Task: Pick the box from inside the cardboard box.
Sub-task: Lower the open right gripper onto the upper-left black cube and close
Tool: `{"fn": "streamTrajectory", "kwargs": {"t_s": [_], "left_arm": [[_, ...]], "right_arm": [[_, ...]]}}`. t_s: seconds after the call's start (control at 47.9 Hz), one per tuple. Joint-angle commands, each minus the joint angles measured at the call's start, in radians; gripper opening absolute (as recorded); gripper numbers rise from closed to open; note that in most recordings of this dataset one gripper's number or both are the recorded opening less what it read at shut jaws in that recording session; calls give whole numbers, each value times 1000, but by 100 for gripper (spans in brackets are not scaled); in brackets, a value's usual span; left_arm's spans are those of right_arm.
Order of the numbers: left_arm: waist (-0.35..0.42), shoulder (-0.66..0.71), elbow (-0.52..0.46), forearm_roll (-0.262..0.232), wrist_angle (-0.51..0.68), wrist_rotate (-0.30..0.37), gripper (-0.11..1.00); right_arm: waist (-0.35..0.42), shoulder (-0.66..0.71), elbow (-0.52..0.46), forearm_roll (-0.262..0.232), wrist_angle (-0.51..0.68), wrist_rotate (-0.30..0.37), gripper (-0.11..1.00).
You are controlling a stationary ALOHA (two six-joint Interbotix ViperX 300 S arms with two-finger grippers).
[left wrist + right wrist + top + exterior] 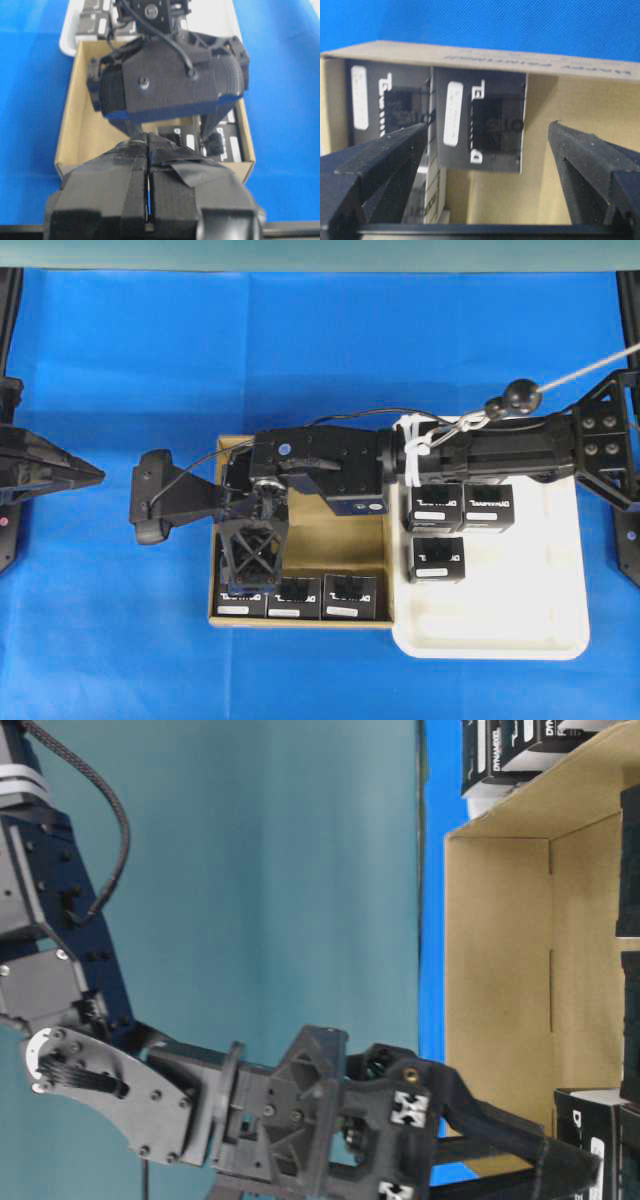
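Right claw (485, 165): fingers spread wide, nothing between them; it hangs inside the cardboard box (360, 545), pointing down at a box by the left wall, just behind the row along the near wall.

Box (480, 120): black, white lettering, white label strip; it lies framed between the spread fingers in the right wrist view, not touched by them. A second like it (387, 107) lies just beside it, partly behind one finger.

Near row, overhead view: three black boxes side by side against the cardboard box's near wall; the left one (240, 600) lies partly under the claw, then the middle one (296, 597) and the right one (349, 596).

Cardboard box: brown, shallow, open on top, on the blue tabletop (300, 360), touching the tray on its right.

Tray (520, 630): white, rounded corners; at least five black boxes lie in its left part, some hidden under the right arm, one (438, 558) nearer.

Left claw (148, 200): fingers pressed together, empty; it hovers over the tabletop, well left of the cardboard box.
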Motion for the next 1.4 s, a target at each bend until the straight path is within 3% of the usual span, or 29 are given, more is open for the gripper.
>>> {"fn": "streamTrajectory", "kwargs": {"t_s": [0.0, 0.481, 1.379], "left_arm": [[-2, 5, -28, 2, -5, -2, -6], [-2, 6, -26, 2, -5, -3, -6], [-15, 9, -23, 2, -5, -5, -6]], "right_arm": [[-2, 9, -5, 5, -17, -2, 98], [-51, 8, 20, 2, -28, -5, 98], [-21, 66, 48, 0, -130, -37, 98]]}}
